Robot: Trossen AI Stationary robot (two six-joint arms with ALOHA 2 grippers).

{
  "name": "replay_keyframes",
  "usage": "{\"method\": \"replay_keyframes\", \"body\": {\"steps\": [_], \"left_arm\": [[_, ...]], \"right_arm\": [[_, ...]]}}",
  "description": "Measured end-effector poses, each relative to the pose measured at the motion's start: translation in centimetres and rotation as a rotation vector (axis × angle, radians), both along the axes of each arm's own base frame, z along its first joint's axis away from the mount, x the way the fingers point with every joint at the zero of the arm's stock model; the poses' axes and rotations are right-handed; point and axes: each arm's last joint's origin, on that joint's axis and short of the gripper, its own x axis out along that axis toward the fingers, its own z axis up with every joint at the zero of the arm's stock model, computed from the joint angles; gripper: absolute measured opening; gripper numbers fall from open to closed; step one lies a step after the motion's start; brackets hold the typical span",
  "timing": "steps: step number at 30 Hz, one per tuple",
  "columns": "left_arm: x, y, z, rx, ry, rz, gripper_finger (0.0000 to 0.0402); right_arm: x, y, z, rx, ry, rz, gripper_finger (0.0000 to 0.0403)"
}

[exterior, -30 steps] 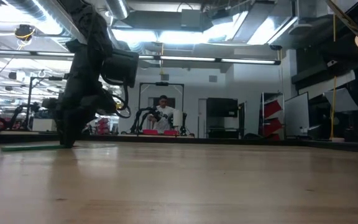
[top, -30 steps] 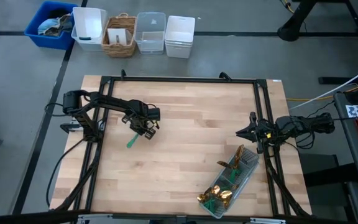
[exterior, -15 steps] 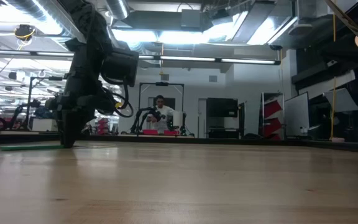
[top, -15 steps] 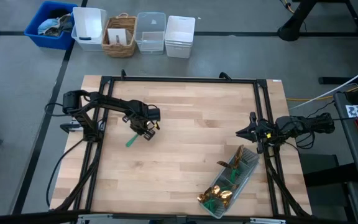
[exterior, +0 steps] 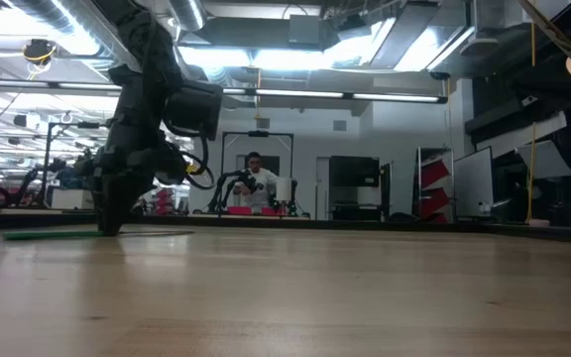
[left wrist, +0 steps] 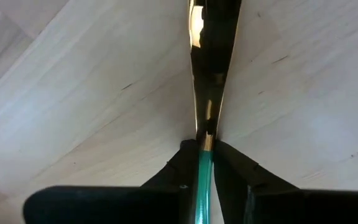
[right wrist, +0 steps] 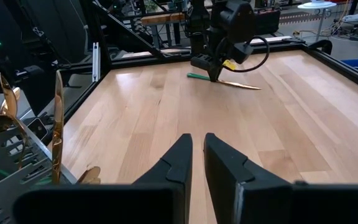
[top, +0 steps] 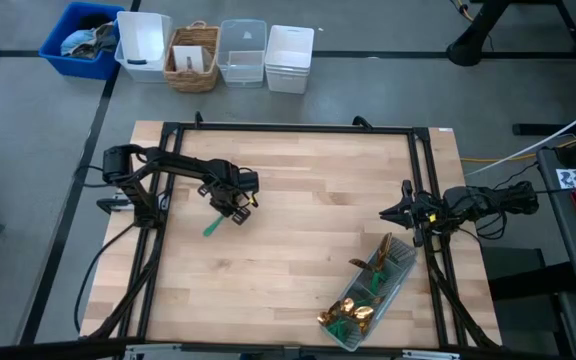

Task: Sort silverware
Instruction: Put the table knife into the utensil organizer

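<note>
- Left gripper (top: 234,212), down at the wooden table (top: 298,190) on its left half, fingers (left wrist: 235,177) pinched on a single knife (left wrist: 207,81) right where gold blade meets teal handle.
- Knife lying flat on the wood: teal handle out one side of the fingers, gold blade out the other, seen in the right wrist view as a green bar and a thin gold strip either side of the far gripper.
- Right gripper (right wrist: 194,155) waiting at the table's right edge, above the tray, fingers nearly together with a slim gap and nothing between them.
- Then, going by size: wooden table, edged by a black frame.
- Row of bins (top: 243,52) on the floor beyond the far edge: blue, white, wicker, clear, white.
- Grey slotted tray (top: 400,262) near the front right corner, set at a slant.
- Rest of the silverware (top: 353,312) piled inside that tray, gold heads bunched toward the near end, a few teal handles among them.
- Person (exterior: 258,183) far back in the room, seated at a bench.
</note>
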Motion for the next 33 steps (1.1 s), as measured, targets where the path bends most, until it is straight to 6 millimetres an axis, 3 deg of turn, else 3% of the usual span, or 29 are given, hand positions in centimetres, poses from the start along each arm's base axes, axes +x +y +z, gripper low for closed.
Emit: {"method": "replay_keyframes", "body": {"steps": [11, 33], "left_arm": [[2.1, 0.3, 0.8, 0.016, -0.169, -0.063, 0.0028], [8.0, 1.7, 3.5, 0.214, -0.849, -0.187, 0.0032]], "right_arm": [[0.0, 0.0, 0.0, 0.000, 0.000, 0.000, 0.0044], [0.0, 0.0, 0.0, 0.002, 0.000, 0.011, 0.0044]]}}
